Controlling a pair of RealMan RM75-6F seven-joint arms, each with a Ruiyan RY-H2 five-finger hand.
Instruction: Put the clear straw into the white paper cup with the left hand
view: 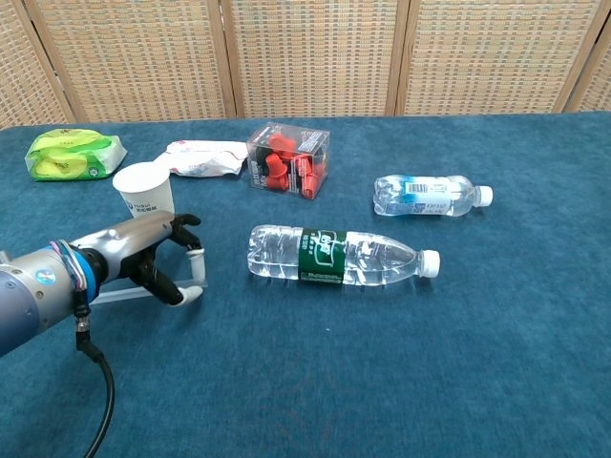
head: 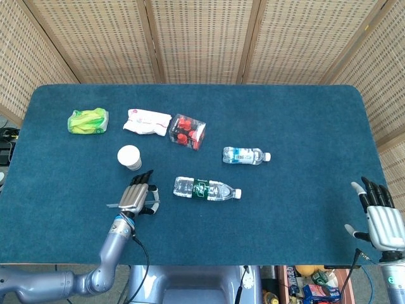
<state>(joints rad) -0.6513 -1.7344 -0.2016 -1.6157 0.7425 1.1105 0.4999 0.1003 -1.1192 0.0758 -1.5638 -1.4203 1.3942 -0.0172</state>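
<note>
Currently the left hand [view: 153, 256] pinches the clear straw [view: 119, 295] low over the table [view: 477, 363], just beside the white paper cup [view: 145, 192]; a loose pinch may drop it, or a swing may topple the light cup.

Head view looks steeply down from above the table's [head: 304, 120] 6 o'clock edge. Chest view sits low, nearer, facing 12 o'clock. Both share the table's middle.
</note>
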